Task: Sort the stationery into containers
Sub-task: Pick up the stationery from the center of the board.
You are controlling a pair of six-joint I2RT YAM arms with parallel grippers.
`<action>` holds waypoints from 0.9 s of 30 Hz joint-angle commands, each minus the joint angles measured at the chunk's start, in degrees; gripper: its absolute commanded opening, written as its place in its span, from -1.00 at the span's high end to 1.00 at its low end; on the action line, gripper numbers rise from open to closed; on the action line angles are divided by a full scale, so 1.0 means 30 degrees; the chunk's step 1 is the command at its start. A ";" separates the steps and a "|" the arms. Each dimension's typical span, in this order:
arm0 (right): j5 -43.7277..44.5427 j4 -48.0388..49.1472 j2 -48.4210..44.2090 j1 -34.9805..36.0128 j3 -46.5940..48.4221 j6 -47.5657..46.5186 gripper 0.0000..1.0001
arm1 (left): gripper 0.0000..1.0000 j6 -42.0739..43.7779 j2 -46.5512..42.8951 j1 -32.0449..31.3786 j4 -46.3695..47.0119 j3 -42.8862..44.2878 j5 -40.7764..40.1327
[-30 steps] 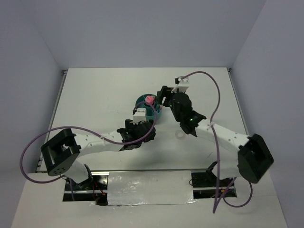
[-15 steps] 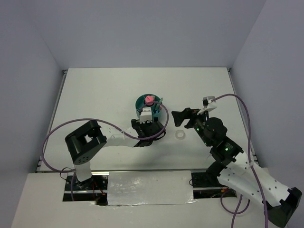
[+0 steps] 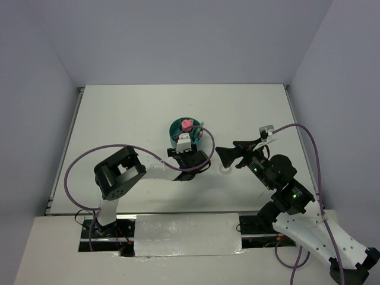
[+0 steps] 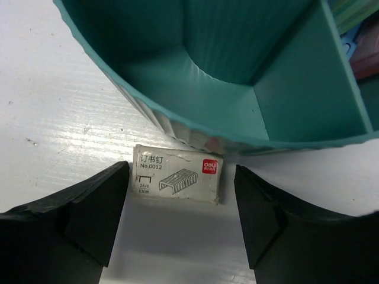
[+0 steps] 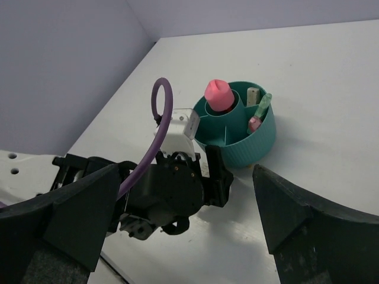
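A small flat staple box (image 4: 177, 182) lies label-up on the white worktop (image 4: 71, 130). Its far long edge is touching or just beside the ribbed outer wall of the teal organiser (image 4: 160, 121). The box is bracketed by the left end effector (image 4: 180, 208), whose fingers are spread wide, one off each short end, with nothing gripped.

The box is judged to be light, stiff card that could be crushed by a hard squeeze. It is low enough that the fingertips would have to be brought right down to the worktop. The short ends are judged the place for it to be taken, since the far long edge is blocked by the organiser wall.

On the label can be read "订书钉", "No.0012" and "26/6", beside a drawing of a staple strip and a red "deli" logo. A smaller line beneath cannot be made out.

A pink tube (image 5: 218, 94) is stood in the organiser's central cup. The right end effector (image 5: 186, 171) is held released and raised off the worktop, with nothing between its fingers.
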 commanded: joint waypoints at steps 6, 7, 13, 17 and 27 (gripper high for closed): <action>-0.0832 -0.0235 -0.0453 0.0015 0.0560 0.0053 -0.99 | -0.19 0.0108 0.0046 0.0079 0.1297 -0.1423 0.1175; -0.0891 -0.0235 -0.0483 -0.0014 0.0589 0.0053 -0.99 | -0.13 0.0021 -0.0419 -0.0183 0.1325 -0.1716 0.1178; -0.0686 -0.0323 -0.0834 0.0015 0.0852 0.0053 -0.99 | 0.22 0.0603 -0.3525 -0.2085 0.0215 -0.3506 0.0797; -0.0628 -0.0615 -0.0659 -0.0014 0.1233 -0.0122 -0.99 | 0.58 0.3325 -0.6949 -0.2441 0.0591 -0.4734 0.1849; -0.1300 -0.0644 -0.0952 -0.0043 0.1058 -0.0241 -0.99 | 1.00 1.0690 -1.5743 0.1412 0.2796 -0.5158 0.5660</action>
